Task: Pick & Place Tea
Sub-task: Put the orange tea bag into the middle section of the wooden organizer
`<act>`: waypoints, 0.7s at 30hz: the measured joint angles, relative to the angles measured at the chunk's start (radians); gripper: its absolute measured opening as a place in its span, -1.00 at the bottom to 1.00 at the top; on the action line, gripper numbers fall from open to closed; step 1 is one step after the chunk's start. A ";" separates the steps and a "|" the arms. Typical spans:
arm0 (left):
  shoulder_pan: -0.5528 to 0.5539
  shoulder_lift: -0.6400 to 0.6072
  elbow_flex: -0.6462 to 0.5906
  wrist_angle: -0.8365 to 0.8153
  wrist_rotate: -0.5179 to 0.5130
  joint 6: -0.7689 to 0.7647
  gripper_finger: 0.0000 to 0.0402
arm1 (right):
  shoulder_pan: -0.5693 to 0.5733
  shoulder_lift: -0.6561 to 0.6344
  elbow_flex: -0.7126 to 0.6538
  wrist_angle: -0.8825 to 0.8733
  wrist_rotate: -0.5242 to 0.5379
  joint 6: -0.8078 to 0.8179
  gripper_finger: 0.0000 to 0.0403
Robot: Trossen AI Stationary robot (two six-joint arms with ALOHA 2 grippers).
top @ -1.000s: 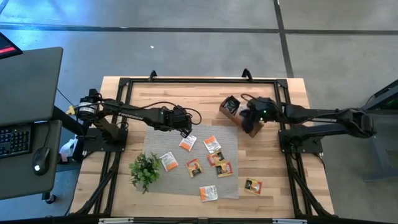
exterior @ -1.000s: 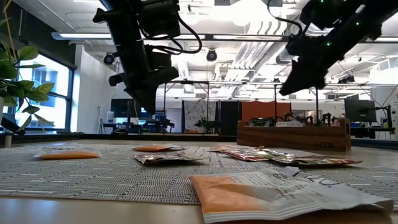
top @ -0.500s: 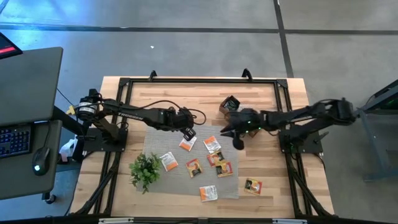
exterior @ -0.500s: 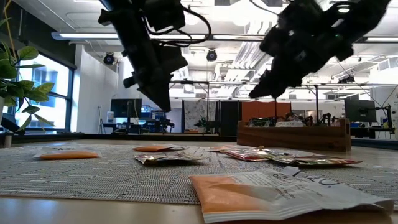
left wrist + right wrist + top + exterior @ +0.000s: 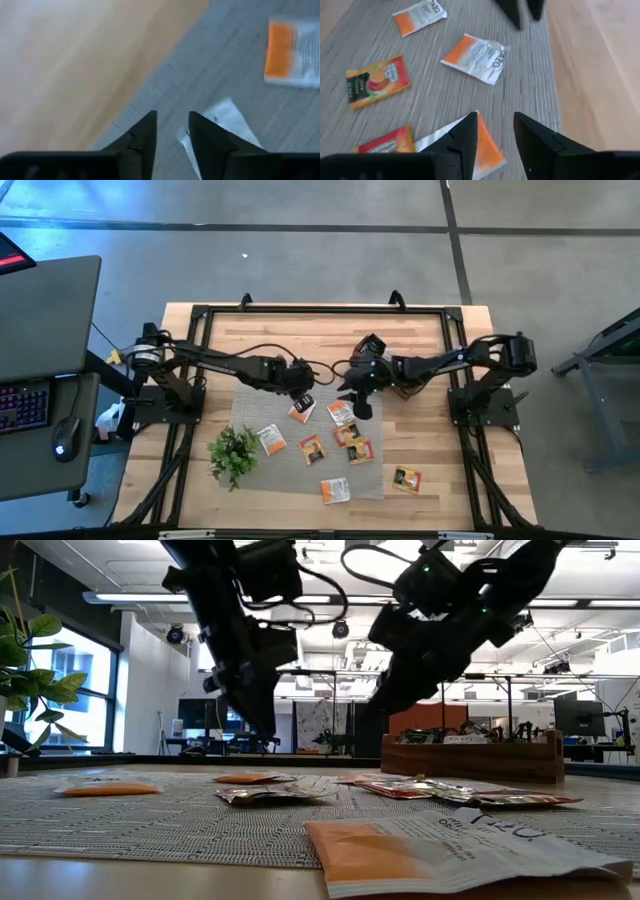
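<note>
Several small tea sachets lie flat on a grey woven mat (image 5: 285,475). My left gripper (image 5: 304,399) hangs open just above the mat's far edge; a white sachet (image 5: 222,122) lies beside one fingertip, untouched. My right gripper (image 5: 361,409) hangs open over the mat's far right part. An orange-and-white sachet (image 5: 482,145) lies under its fingers, and I cannot tell whether they touch it. More sachets (image 5: 475,52) (image 5: 377,80) lie spread beyond it. One dark sachet (image 5: 407,478) rests on the bare wood right of the mat.
A green plant sprig (image 5: 233,453) stands at the mat's near left corner. A small box (image 5: 372,348) sits on the wood at the far side, behind my right gripper; the low view shows it as a wooden tray (image 5: 470,758). A dark frame (image 5: 300,308) rims the table.
My right gripper has left the box and swung toward the table's left and near edge, coming down over the mat's far right part. My left gripper has shifted a little to the right and lower, toward the white sachet. The sachets have stayed where they were.
</note>
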 joint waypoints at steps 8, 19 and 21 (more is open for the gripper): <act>0.000 0.079 0.001 0.037 0.083 -0.001 -0.25 | -0.008 0.012 0.016 -0.004 0.006 -0.039 -0.38; 0.000 0.136 0.000 0.031 0.098 -0.004 -0.25 | -0.024 0.012 0.016 -0.033 0.006 -0.039 -0.38; 0.000 0.137 0.000 0.032 0.086 -0.008 -0.30 | -0.032 0.012 0.016 -0.034 0.008 -0.034 -0.38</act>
